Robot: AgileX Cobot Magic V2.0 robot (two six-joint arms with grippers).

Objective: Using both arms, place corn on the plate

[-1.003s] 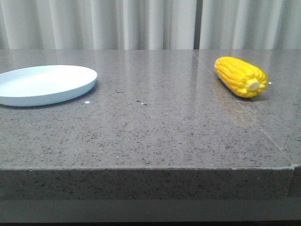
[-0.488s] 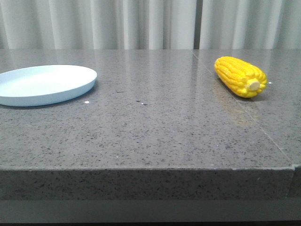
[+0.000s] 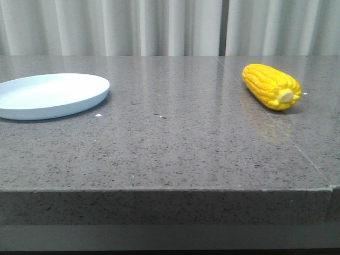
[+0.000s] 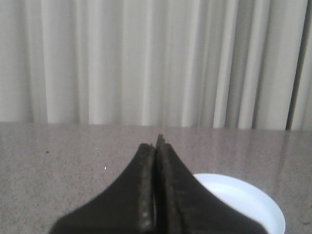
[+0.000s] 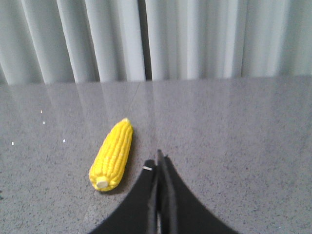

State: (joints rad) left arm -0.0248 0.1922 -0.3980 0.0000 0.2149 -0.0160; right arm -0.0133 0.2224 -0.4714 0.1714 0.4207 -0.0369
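Even, soft light was cast; a faint reflection was seen on the glossy table [image 3: 175, 138]; the wrist views were slightly blurred.

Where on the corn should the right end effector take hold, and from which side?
Probably the thick middle of the corn, coming from above with fingers across its width. It lies flat on the table, tapering toward its far tip, so the middle gives the steadiest hold.
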